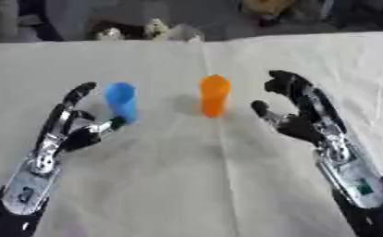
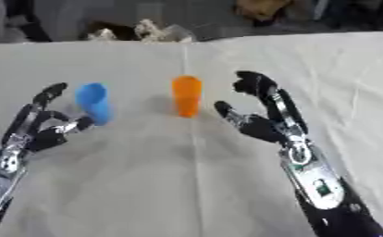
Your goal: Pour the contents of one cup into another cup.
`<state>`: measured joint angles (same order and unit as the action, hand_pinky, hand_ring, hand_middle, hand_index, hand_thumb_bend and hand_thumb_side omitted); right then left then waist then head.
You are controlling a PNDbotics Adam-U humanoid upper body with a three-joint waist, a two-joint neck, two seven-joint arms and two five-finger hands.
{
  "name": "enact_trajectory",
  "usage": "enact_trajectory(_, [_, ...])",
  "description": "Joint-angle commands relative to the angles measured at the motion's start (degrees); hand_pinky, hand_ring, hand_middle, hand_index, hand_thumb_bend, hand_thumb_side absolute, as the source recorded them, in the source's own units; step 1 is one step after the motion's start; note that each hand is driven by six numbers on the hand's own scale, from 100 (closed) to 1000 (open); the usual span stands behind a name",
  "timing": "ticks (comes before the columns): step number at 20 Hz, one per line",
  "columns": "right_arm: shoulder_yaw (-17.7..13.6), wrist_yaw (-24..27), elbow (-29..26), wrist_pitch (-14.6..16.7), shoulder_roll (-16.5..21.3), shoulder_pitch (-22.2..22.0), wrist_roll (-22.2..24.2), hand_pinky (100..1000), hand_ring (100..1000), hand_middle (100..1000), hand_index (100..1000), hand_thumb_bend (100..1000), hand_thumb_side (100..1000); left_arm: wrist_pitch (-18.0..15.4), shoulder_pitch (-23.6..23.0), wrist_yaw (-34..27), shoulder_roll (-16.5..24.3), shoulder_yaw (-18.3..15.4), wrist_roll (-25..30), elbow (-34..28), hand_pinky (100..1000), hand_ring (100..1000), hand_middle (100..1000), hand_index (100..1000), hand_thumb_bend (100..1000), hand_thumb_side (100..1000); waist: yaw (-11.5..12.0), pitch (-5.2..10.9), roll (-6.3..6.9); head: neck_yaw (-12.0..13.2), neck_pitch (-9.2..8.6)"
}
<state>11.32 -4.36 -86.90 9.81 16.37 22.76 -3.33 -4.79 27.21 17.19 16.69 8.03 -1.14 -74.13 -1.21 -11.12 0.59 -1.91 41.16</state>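
Left hand (image 1: pixel 69 132) spread, thumb touching the blue cup (image 1: pixel 121 101); right hand (image 1: pixel 301 115) spread, empty, at three o'clock of the orange cup (image 1: pixel 214 95).

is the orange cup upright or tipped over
Upright. The orange cup stands on its base on the white tablecloth, apart from both hands. Whether it holds anything, cannot tell.

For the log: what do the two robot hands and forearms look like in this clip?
Both are mostly black with silver metal parts. The left robot hand has black fingers on a shiny silver palm and forearm plate. The right robot hand is darker, its forearm carrying a silver plate with a small green patch. No loose cables show.
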Motion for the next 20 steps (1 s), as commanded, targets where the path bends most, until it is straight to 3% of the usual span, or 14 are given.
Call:
enact_trajectory(1, [-0.33,0.4,-1.27,0.05,0.35,1.01,0.15,866,746,668,835,530,387,-0.35,1.54,0.49,1.21,0.24,-0.65,0.58,620,1000,949,957,780,573,-0.17,1.0,0.04,0.09,-0.57])
enact_trajectory(20, [-0.18,0.69,-1.36,0.09,0.19,1.12,0.34,865,747,668,836,517,401,-1.99,6.12,2.37,0.44,1.52,-2.53,7.32,611,1000,935,954,778,563,-1.25,0.91,-0.28,0.47,-0.84])
